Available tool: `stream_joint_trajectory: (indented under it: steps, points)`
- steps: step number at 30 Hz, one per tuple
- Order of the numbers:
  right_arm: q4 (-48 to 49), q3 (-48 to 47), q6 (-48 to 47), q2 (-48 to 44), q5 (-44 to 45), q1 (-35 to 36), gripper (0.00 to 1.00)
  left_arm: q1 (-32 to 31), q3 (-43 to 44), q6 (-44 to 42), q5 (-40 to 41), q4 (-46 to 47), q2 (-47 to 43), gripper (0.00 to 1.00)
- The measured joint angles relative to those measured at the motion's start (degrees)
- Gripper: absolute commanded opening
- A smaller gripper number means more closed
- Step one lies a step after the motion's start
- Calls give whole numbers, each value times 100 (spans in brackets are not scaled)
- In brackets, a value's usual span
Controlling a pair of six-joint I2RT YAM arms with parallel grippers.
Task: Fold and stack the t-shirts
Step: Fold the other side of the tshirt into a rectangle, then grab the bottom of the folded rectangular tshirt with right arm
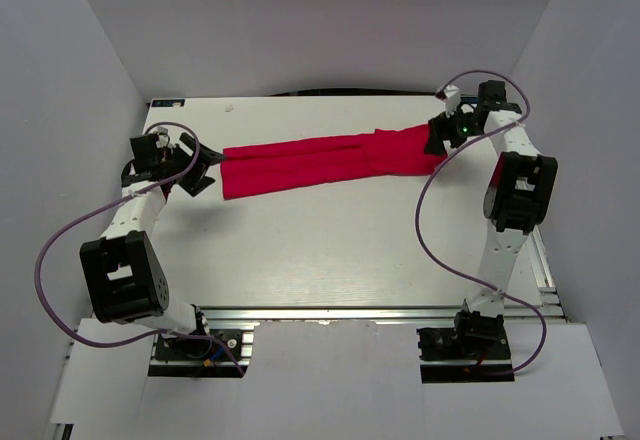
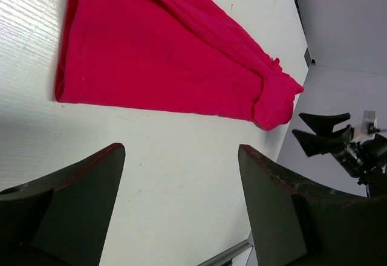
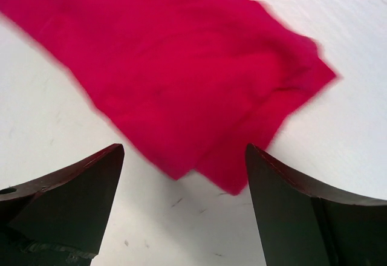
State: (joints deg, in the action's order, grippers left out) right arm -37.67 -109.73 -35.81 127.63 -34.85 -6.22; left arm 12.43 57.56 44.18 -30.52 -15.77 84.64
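1. Black jaws on both your arms stand spread, pinching nothing.
2. Each pair sits at one end of the red t-shirt (image 1: 320, 160), placed to take its ends.
3. It lies as a narrow strip across the far table (image 1: 300, 260), likely awaiting crosswise folds.

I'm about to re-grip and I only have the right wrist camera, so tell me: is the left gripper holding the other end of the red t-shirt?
Observer: No. The left gripper is open, with bare table between its fingers and the t-shirt.
Operator: How is the shirt lying overall?
Observer: In the top view it is a long, narrow band across the far part of the table, its right end slightly farther back than its left.
Operator: Where are the arms along it?
Observer: The right gripper is over the band's right end; the left one sits just off its left end.
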Motion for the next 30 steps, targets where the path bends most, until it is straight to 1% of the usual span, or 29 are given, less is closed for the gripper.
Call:
stream_joint_trajectory:
  steps: [3, 5, 6, 8, 9, 12, 13, 15, 17, 21, 25, 30]
  points:
    - [-356, 483, -1488, -295, -518, -4, 88, 0, -2, 4, -15, 2, 0, 87]
    - [-745, 839, -2570, -549, -673, 22, 85, 0, -9, 7, -22, 13, -2, 87]
    - [-968, 957, -3110, -643, -708, 48, 81, 0, -13, 7, -31, 22, -2, 87]
    - [-1211, 988, -3770, -684, -737, 83, 76, 0, -28, 15, -39, 46, -2, 87]
    - [-1281, 977, -4002, -680, -737, 107, 71, 0, -42, 22, -42, 63, -2, 87]
    - [-1497, 772, -4253, -557, -743, 160, 68, 0, -70, 28, -44, 72, -2, 87]
    - [-1486, 656, -4179, -505, -748, 160, 70, 0, -72, 28, -46, 76, -2, 87]
    - [-1331, 439, -3692, -409, -737, 146, 74, 0, -74, 26, -48, 81, -2, 87]
    - [-1075, 317, -3134, -382, -737, 116, 76, 0, -74, 28, -61, 81, -2, 87]
    - [-494, 424, -2076, -407, -647, 57, 88, 0, -74, 39, -92, 85, -2, 87]
    - [4, 564, -756, -389, -219, 4, 89, 0, -96, 74, -149, 122, -2, 87]
    - [201, 247, 479, -188, 332, -42, 89, 0, -181, 129, -177, 149, -22, 87]
